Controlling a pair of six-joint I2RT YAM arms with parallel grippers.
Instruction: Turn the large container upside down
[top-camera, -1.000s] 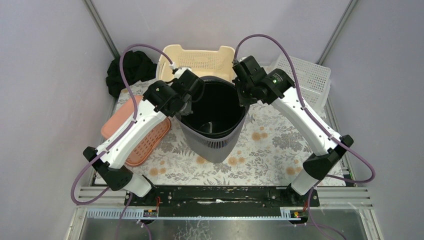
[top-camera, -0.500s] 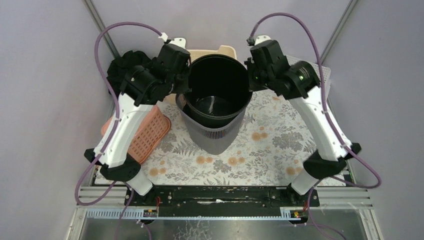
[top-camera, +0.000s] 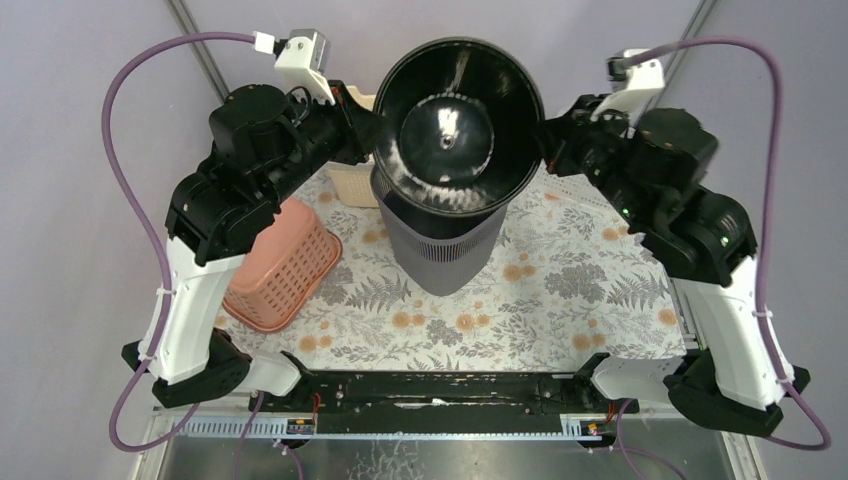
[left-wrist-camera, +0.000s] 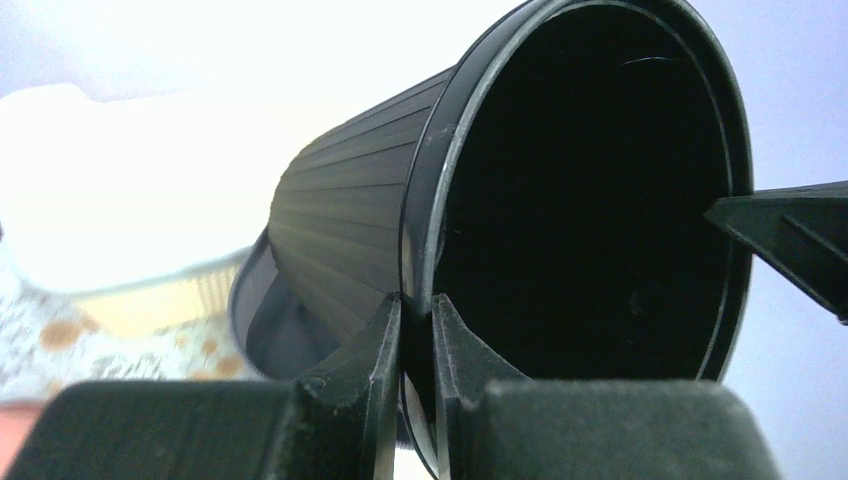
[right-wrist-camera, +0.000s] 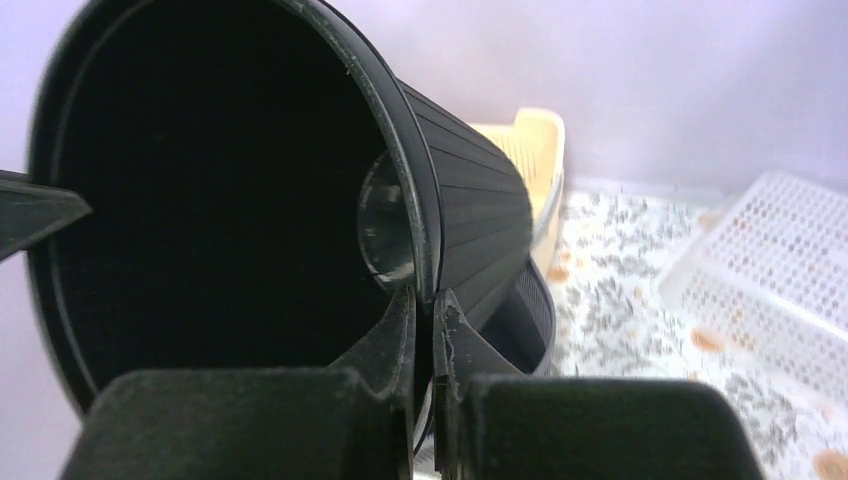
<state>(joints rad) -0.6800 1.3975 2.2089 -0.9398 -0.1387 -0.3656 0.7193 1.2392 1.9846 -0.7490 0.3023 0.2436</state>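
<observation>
Holds the large container (top-camera: 458, 130) lifted high above the flowered surface (top-camera: 560, 290), with the mouth facing up to the top camera and the glossy black inside in view; not yet turned over. Pinches the rim at 9 o'clock with the left gripper (left-wrist-camera: 415, 305), pressed together on the thin wall, one finger inside the mouth and one outside on the ribbed side. Pinches the opposite rim at 3 o'clock with the right gripper (right-wrist-camera: 425, 298) in the same way, one finger on each side of the wall. Shows under the container a grey perforated bin (top-camera: 440, 255) near the middle of the surface; cannot tell if the two touch. Shows a pink basket (top-camera: 285, 270) at 8 o'clock from this bin, beside the left arm, and a cream basket (top-camera: 352, 185) at 10 o'clock, mostly hidden. Shows also a white basket (right-wrist-camera: 770, 260) at 3 o'clock in the right wrist view, well apart from the container.
</observation>
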